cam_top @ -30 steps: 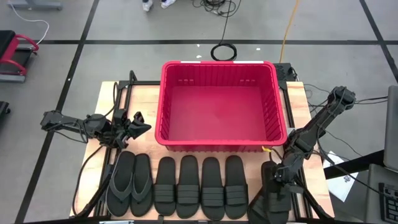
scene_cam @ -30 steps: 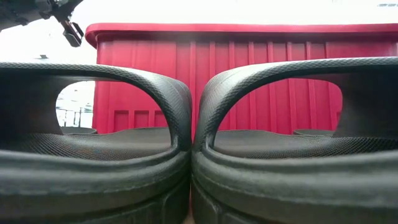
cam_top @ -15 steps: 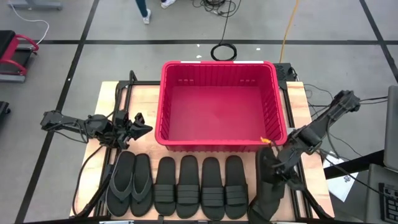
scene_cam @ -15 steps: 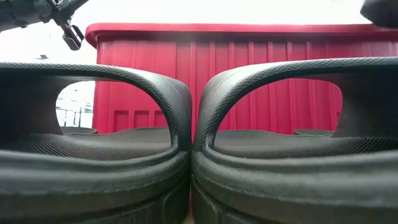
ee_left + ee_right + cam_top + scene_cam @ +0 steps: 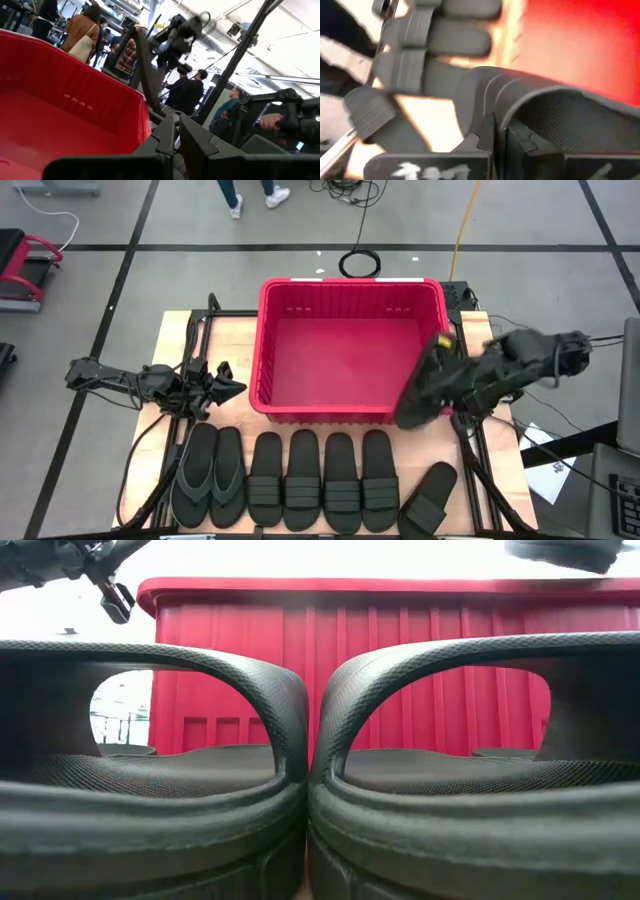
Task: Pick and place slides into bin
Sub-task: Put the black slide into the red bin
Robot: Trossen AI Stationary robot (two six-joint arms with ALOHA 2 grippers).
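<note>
The red bin [image 5: 350,345] stands at the table's middle, far side. A row of black slides lies along the near edge: two flip-flops [image 5: 208,475] at the left and several strapped slides [image 5: 322,480]. One more slide [image 5: 430,500] lies near right. My right gripper [image 5: 452,385] is shut on a strapped slide [image 5: 420,390] held over the bin's near right corner. My left gripper [image 5: 228,388] waits shut left of the bin. My right gripper pinches the arched strap [image 5: 502,112] of the slide between its two fingers, at the strap's edge. It comes slanting down from the table's right side. The slide is lifted clear and tilted, over the bin's near right rim.
In the low view two slides [image 5: 300,790] stand close in front, with the bin wall [image 5: 400,670] behind them. Cables lie on the floor beyond the table, and people show in the room in the left wrist view.
My right gripper has risen from the near right of the table and gone toward the bin, turning as it went. It carries one slide, lifted clear off the table. The other slide of that pair has stayed near right.
</note>
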